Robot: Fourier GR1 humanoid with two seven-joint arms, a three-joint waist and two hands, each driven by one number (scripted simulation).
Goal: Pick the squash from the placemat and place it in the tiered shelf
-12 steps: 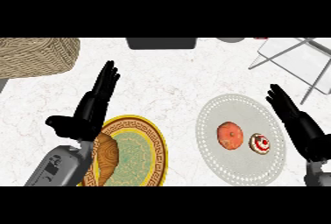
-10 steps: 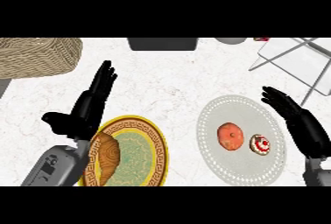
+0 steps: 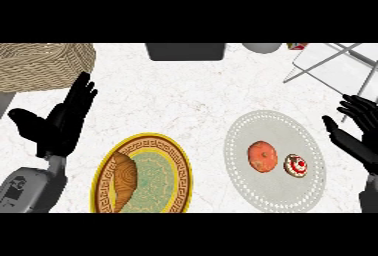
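Orange squash (image 3: 261,156) lies on the pale placemat (image 3: 251,127), just left of the right robot hand (image 3: 356,139), whose fingers are apart and hold nothing, far nearer than the left.

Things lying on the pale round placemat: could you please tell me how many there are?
2. An orange squash sits near the middle of the placemat, and a small red-and-white item lies just to its right, towards the right hand. Nothing seems hidden.
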